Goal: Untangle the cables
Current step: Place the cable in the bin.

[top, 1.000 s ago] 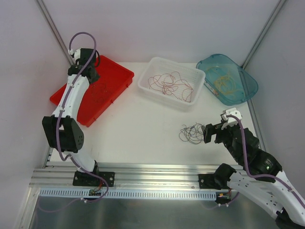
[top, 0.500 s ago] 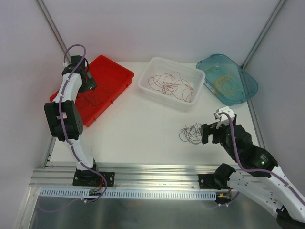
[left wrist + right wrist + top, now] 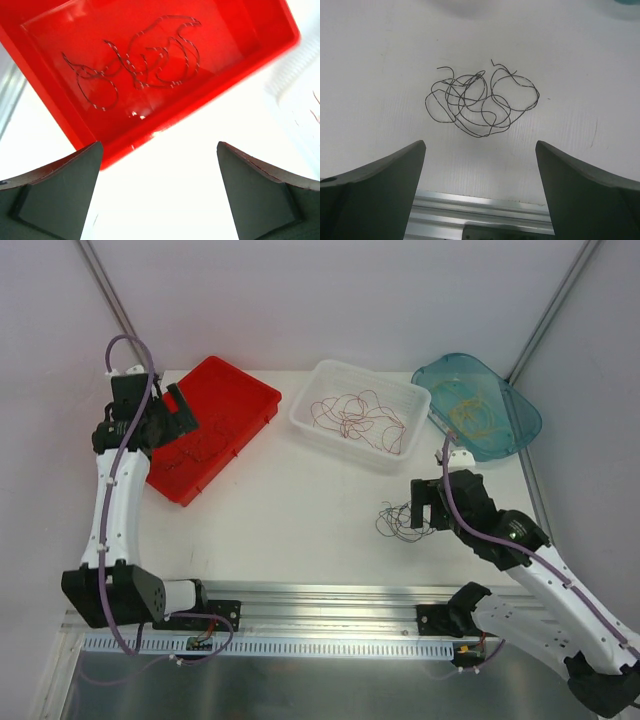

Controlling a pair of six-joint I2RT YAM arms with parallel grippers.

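Dark cable tangle [image 3: 481,102] is loose on the surface [image 3: 300,510], just in front of the white bin [image 3: 340,440]. Right claw [image 3: 480,150] hangs wide apart over it. Left claw [image 3: 159,150] is apart and empty, over the red tray [image 3: 225,40] left of the bin, with striped cables [image 3: 135,65] inside.

Top camera looks down from behind the arm bases [image 3: 195,615] over the whole table [image 3: 300,510], the left wrist view peers close past its own fingers [image 3: 55,190] into the red tray [image 3: 235,30], and the right wrist view hangs low over the dark cable tangle [image 3: 480,102], both spots also showing from above.
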